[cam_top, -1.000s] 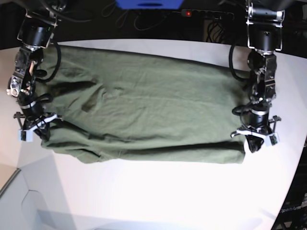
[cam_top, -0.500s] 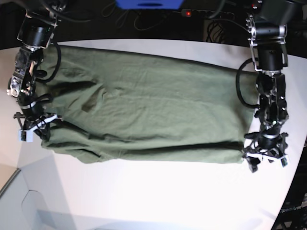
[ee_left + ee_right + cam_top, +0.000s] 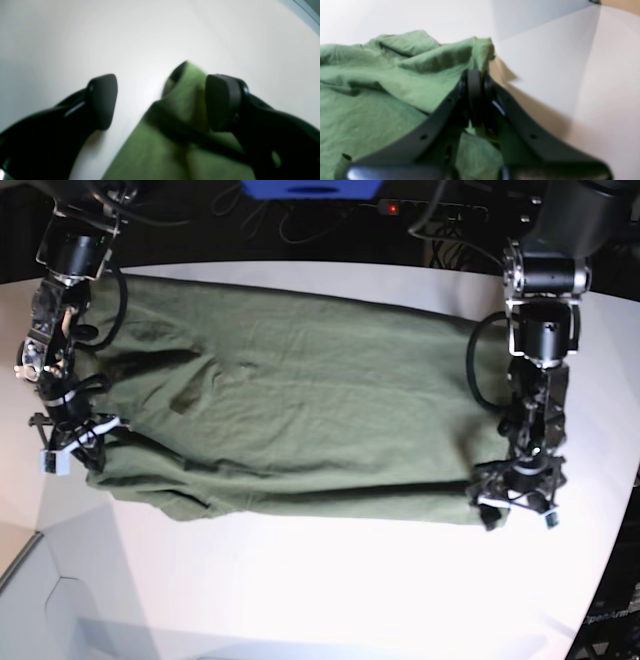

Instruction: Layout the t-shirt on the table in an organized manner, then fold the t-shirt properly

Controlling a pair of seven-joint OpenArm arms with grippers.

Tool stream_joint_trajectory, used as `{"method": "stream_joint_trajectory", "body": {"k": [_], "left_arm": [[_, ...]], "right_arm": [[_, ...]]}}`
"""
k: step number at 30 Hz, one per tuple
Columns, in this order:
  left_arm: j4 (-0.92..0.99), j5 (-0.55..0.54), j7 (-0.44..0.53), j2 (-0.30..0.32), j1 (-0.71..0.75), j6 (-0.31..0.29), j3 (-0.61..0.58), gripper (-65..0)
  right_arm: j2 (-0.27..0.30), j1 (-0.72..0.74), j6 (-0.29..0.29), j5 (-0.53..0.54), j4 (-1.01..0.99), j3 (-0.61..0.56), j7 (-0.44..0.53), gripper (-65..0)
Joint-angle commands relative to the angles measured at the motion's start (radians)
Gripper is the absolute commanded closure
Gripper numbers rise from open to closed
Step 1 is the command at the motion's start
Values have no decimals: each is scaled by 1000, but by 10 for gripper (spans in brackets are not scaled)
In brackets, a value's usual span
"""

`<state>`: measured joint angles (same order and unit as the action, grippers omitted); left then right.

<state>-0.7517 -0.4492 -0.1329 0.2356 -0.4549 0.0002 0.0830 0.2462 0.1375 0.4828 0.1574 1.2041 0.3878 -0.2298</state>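
Note:
The olive-green t-shirt (image 3: 290,410) lies spread wide across the white table (image 3: 330,580), wrinkled, with its front edge rolled. My left gripper (image 3: 515,505) hovers at the shirt's front right corner. In the left wrist view this gripper (image 3: 161,100) is open, and a raised corner of the t-shirt (image 3: 185,100) stands between its fingers, close to the right pad (image 3: 222,102). My right gripper (image 3: 70,445) sits at the shirt's left edge. The right wrist view shows that gripper (image 3: 475,95) shut on a fold of the t-shirt (image 3: 382,87).
A black power strip (image 3: 430,208) with a red light and a blue object (image 3: 315,188) lie beyond the table's far edge. The table's curved edge (image 3: 615,510) runs just right of my left gripper. A seam crosses the table's front left (image 3: 60,580).
My left gripper has opened and has moved toward the front right corner of the shirt. The right arm has not moved.

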Motion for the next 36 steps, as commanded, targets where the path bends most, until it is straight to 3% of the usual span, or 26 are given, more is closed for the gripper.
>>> {"method": "stream_joint_trajectory", "body": {"k": [1,15,24,33,36], "left_arm": [[-15,0,19,6,-23,-6,-12,-530],[-15,-4,16,0,46,-6,-202,-530],[-33,-3,-18,8,112,-6,-223,-530],[-444,-6,-30,135,227,-6,-216,-530],[-486,-7,-26,141,229,1,-127,-530]], "right_arm": [[14,20,6,12,16,3,11,-5],[14,29,6,12,23,3,-19,-5],[14,37,6,12,18,3,-19,-5],[14,43,6,12,16,1,-19,-5],[15,43,6,12,16,-20,-19,-5]]}}
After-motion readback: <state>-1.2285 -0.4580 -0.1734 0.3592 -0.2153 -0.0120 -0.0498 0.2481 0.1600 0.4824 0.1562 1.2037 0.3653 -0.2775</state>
